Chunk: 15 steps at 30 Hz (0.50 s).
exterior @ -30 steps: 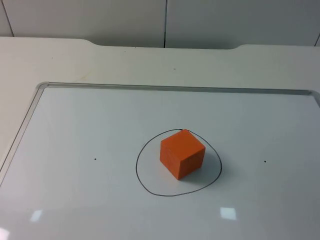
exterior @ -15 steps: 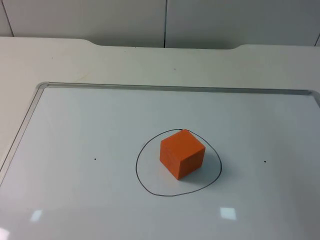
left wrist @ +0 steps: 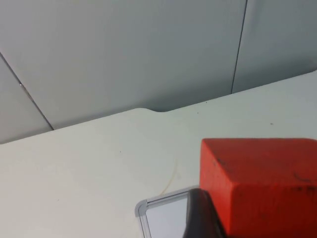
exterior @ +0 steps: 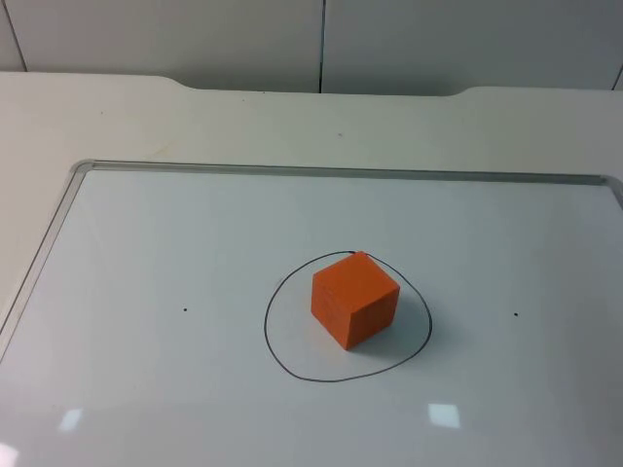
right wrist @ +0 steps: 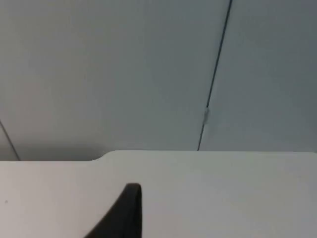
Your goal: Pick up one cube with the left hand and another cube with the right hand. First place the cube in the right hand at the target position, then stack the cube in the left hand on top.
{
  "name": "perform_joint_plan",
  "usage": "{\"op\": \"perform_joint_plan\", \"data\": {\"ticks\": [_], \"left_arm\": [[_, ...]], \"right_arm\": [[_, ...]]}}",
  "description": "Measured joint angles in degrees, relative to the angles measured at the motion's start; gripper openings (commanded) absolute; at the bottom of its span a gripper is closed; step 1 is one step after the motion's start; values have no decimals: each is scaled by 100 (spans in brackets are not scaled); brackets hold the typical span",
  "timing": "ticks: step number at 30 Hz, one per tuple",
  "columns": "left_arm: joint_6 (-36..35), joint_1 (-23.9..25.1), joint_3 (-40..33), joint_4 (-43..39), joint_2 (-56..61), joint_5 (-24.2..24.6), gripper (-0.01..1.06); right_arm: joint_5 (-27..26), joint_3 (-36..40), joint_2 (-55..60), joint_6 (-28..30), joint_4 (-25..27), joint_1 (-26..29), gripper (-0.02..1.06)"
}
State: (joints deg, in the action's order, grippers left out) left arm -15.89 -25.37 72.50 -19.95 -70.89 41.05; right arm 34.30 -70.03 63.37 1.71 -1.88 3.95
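An orange cube [exterior: 354,298] rests on the whiteboard inside a hand-drawn black circle [exterior: 282,360], a little above its middle, with nothing on top of it. A second orange-red cube [left wrist: 257,168] is raised off the table with my left gripper [left wrist: 257,220] shut on it; a black finger [left wrist: 202,218] presses against its side. Behind that cube I see the whiteboard's corner [left wrist: 142,208] and the table's far edge. My right gripper [right wrist: 130,218] is lifted and faces the grey wall across the table's back edge, with nothing seen in it.
The whiteboard's metal frame [exterior: 321,171] runs along the back and down the left side. Two small black dots [exterior: 185,310] [exterior: 515,314] mark the board to either side of the circle. The grey partition wall [exterior: 321,44] closes off the far side.
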Motion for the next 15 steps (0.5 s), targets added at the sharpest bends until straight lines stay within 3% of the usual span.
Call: {"op": "perform_joint_plan", "data": {"ticks": [5, 13, 15], "left_arm": [[71, 0, 0, 72, -35, 0, 3], [129, 0, 0, 193, -63, 11, 3], [526, 0, 0, 577, -152, 64, 3]], "right_arm": [[-67, 184, 95, 436, 824, 0, 106], [-110, 184, 146, 534, 862, 0, 106], [-133, 184, 146, 534, 834, 0, 106]]}}
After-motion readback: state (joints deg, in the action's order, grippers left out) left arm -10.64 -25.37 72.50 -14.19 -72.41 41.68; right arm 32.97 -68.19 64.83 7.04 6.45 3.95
